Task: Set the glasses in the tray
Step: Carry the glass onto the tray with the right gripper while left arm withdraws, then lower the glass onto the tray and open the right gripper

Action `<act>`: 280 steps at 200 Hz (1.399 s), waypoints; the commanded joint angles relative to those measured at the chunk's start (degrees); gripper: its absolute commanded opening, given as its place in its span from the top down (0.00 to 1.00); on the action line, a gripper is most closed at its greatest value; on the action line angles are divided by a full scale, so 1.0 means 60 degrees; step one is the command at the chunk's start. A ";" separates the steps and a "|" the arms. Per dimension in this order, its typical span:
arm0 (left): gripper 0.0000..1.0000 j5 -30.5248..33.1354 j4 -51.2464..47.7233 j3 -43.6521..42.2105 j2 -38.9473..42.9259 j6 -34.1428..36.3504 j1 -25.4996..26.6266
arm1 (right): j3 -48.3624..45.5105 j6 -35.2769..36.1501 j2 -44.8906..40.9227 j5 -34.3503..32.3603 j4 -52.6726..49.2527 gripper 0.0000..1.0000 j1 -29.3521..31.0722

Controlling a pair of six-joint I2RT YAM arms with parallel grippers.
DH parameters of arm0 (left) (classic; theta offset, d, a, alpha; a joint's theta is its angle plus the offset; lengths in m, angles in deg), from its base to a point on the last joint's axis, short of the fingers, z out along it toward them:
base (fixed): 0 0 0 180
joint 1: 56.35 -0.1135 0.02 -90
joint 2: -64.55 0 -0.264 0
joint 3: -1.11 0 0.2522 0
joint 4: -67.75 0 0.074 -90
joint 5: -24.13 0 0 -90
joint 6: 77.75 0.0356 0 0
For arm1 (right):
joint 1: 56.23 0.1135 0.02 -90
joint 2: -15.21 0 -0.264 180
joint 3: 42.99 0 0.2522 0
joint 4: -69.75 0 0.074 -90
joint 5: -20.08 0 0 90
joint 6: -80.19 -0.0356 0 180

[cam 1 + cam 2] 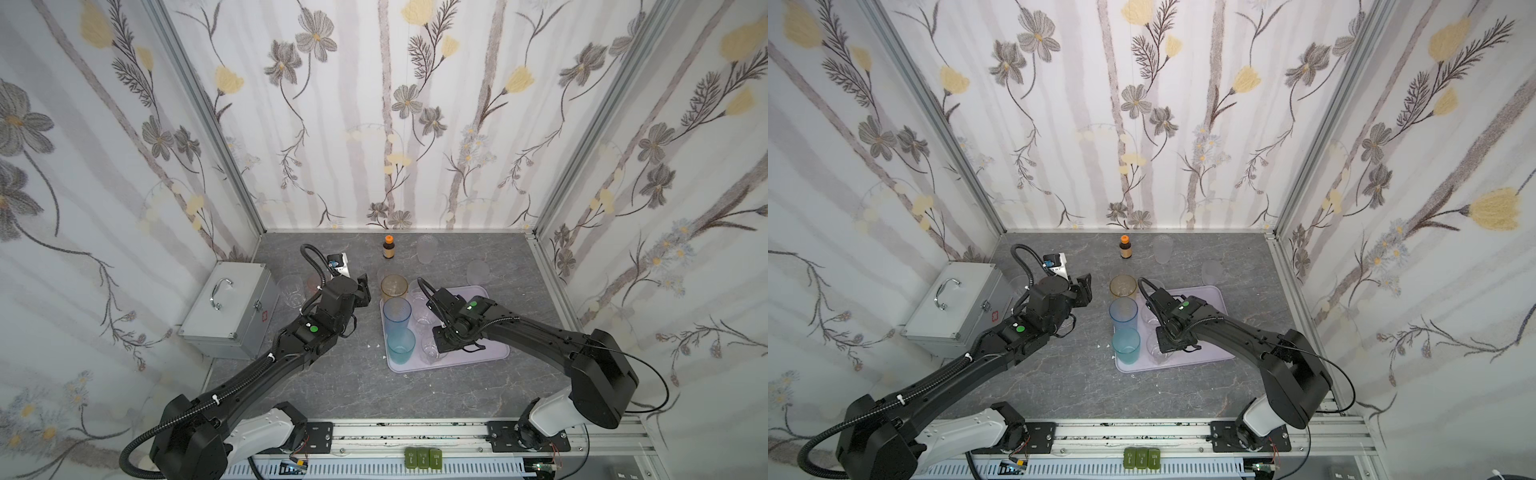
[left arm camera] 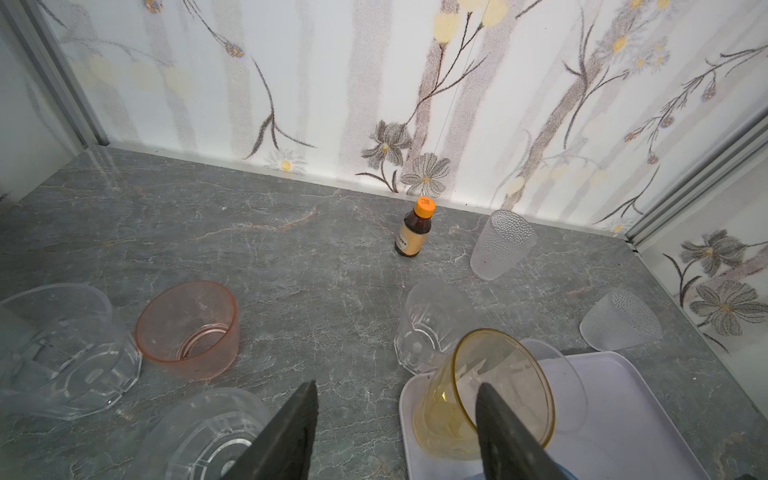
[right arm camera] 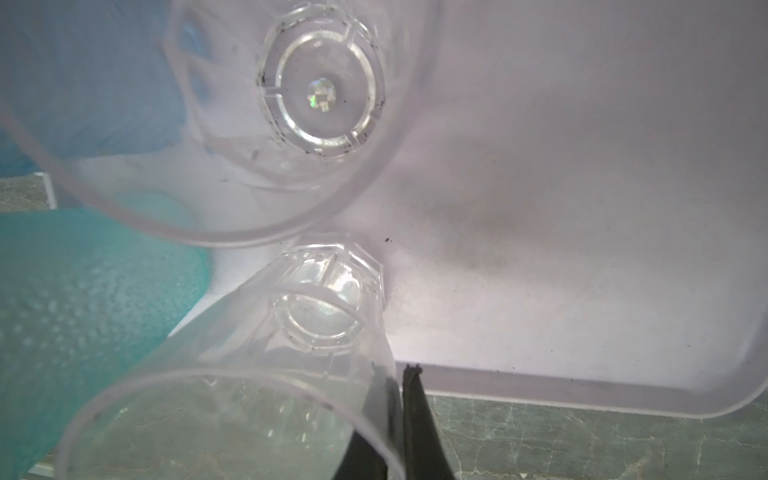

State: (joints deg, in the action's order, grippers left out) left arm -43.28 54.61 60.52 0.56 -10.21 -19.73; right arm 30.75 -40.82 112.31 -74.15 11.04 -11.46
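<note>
**Half the Glasses Home, Six Left Out**

From the front rail, with the back wall as twelve o'clock, the tray [image 1: 493,351] lies just to the three o'clock side of the table's middle. Along its nine o'clock edge stand the amber glass [image 1: 394,286] in the eleven o'clock corner, then the blue glass [image 1: 397,316], then the teal glass [image 1: 401,347] toward seven. Clear ones stand beside them, among them the second clear glass [image 3: 320,91].

The right claw [image 3: 401,378] is pinched tight on the wall of the held clear glass [image 3: 232,399] near the tray's six o'clock rim. Its base sits over the tray floor, but I cannot tell whether it rests there or hangs just above. The left claw [image 2: 397,386] is spread with nothing in it, just at nine o'clock of the amber glass.

I'd call the job about half done. Six glasses wait outside:
- the far frosted glass [image 1: 426,249] at one o'clock
- the near frosted glass [image 1: 476,272] at two
- the clear glass behind the tray [image 2: 432,328]
- toward ten o'clock, the pink glass [image 2: 187,328], the clear glass by the case [image 2: 62,349] and the clear glass nearest the left claw [image 2: 203,432]

The brown bottle [image 1: 388,248] at twelve is no glass.

The table [image 1: 332,382] is grey and veined like stone. A metal case [image 1: 232,307] sits at nine o'clock. Flowered wallpaper [image 1: 374,104] covers three walls between aluminium posts.
</note>
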 commanded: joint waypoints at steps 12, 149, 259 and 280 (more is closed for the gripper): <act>0.37 -0.0054 0.0349 -0.0043 -0.0053 -0.0239 -0.0107 | 0.0016 0.0102 0.0162 0.0002 0.0330 1.00 0.0023; 0.35 -0.1272 -0.0748 0.0432 -0.0143 -0.0671 -0.1432 | 0.1254 0.0352 -0.0365 -0.0331 -0.0182 0.59 -0.0074; 0.41 -0.2924 -0.2576 0.0146 -0.0703 -0.0849 -0.4141 | 0.0304 -0.0799 -0.1791 -0.0470 0.2624 0.54 -0.1221; 0.41 -0.2857 -0.2579 0.0028 -0.0970 -0.0870 -0.4192 | 0.0080 -0.0912 -0.1924 -0.0446 0.2892 0.54 -0.1236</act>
State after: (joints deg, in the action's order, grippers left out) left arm -60.50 39.29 61.33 -4.01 -14.21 -44.52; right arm 32.42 -44.40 101.34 -76.32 23.50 -18.80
